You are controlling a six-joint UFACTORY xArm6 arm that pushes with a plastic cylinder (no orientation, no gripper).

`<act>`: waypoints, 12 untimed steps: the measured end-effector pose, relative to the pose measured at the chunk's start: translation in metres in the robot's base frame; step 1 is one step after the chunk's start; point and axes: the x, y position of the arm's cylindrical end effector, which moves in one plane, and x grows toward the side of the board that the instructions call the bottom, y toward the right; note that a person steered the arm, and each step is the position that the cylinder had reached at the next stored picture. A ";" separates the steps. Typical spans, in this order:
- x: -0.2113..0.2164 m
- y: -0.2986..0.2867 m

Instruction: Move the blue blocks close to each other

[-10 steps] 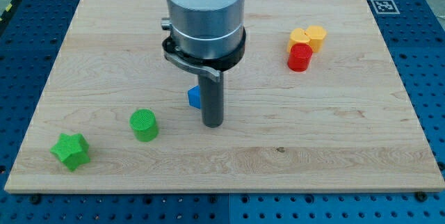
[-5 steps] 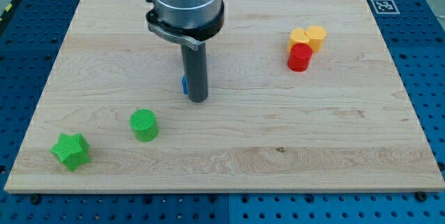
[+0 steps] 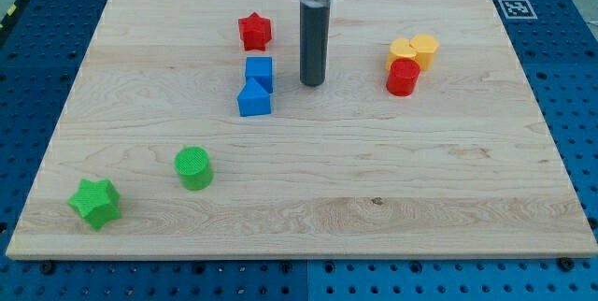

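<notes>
Two blue blocks sit touching near the board's upper middle: a blue cube (image 3: 260,70) and, just below it, a blue triangular block (image 3: 253,99). My tip (image 3: 312,83) stands to the right of the blue cube, apart from it by a small gap, touching no block.
A red star block (image 3: 254,31) lies above the blue cube. Two yellow blocks (image 3: 414,51) and a red cylinder (image 3: 404,77) cluster at the right. A green cylinder (image 3: 194,167) and a green star block (image 3: 95,202) lie at the lower left. The wooden board (image 3: 448,198) ends on blue surroundings.
My tip moved up and to the right, away from the blue triangular block, which now sits higher, against the blue cube. The arm no longer hides the blue cube and red star.
</notes>
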 end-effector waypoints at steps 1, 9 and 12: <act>-0.001 0.000; 0.002 -0.068; 0.002 -0.070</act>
